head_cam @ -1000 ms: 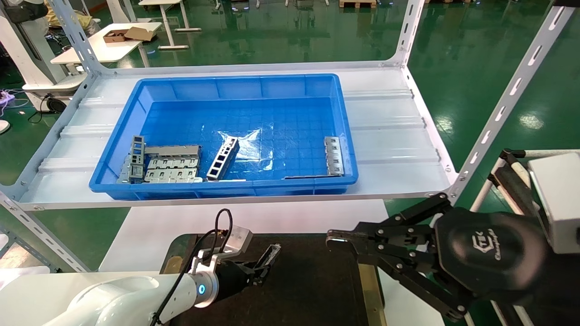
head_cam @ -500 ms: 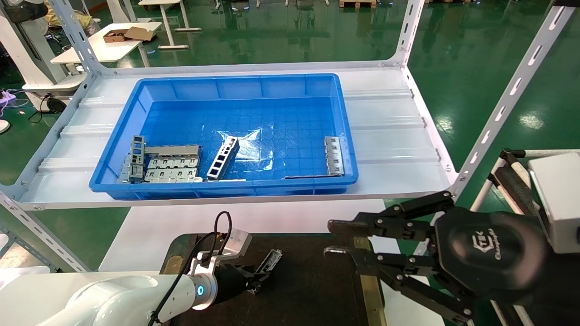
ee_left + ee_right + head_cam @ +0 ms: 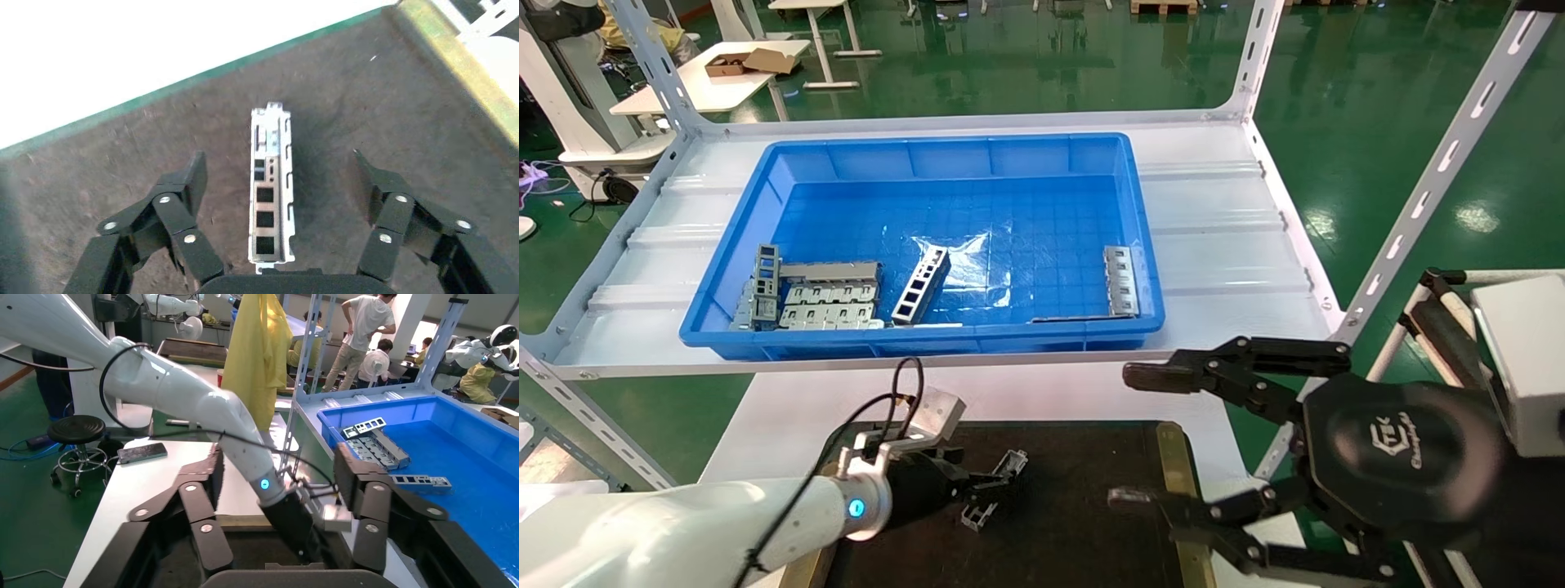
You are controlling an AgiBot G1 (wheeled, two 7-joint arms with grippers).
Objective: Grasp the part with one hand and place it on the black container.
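Note:
The part (image 3: 271, 184), a slim grey metal channel, lies flat on the black container (image 3: 398, 116), between my left gripper's spread fingers and touching neither. In the head view the part (image 3: 1012, 463) shows just past my left gripper (image 3: 991, 490), which is open and low over the container (image 3: 1083, 506). In the left wrist view the left gripper (image 3: 278, 174) is open and empty. My right gripper (image 3: 1136, 437) is about half open and empty, hovering above the container's right brass strip (image 3: 1173, 457). The right wrist view shows the right gripper (image 3: 278, 471) open, with the left arm beyond it.
A deep blue bin (image 3: 911, 157) stands on the white shelf (image 3: 1222, 245) behind the container. It holds a ladder-like strip (image 3: 922, 286), flat grey plates (image 3: 834, 304) and another part (image 3: 1121, 280). Shelf uprights (image 3: 1418, 204) rise at the right.
My left gripper opened and let the part go on the black container, drawing back slightly. My right gripper's fingers spread from nearly shut to about half open.

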